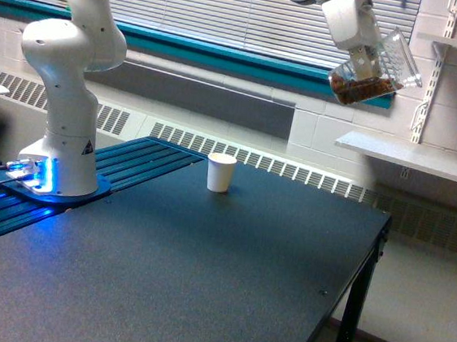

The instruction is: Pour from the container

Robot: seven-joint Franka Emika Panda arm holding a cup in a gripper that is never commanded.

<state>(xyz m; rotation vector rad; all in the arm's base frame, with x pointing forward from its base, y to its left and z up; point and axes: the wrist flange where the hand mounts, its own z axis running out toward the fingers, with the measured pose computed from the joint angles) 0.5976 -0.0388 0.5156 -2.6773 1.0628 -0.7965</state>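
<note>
High at the exterior view's upper right, my gripper (369,62) is shut on the container (378,71), a small clear plastic cup. The container is tilted, and brown granular bits lie heaped in its lower end. A white paper cup (221,173) stands upright on the dark table (200,282), far below the container and well to its left. Nothing is seen falling from the container.
The arm's white base (60,121) stands at the table's left on a blue-lit mount. A white shelf (414,158) juts from the wall at the right, below the gripper. The table's right edge drops off near the black leg (352,315).
</note>
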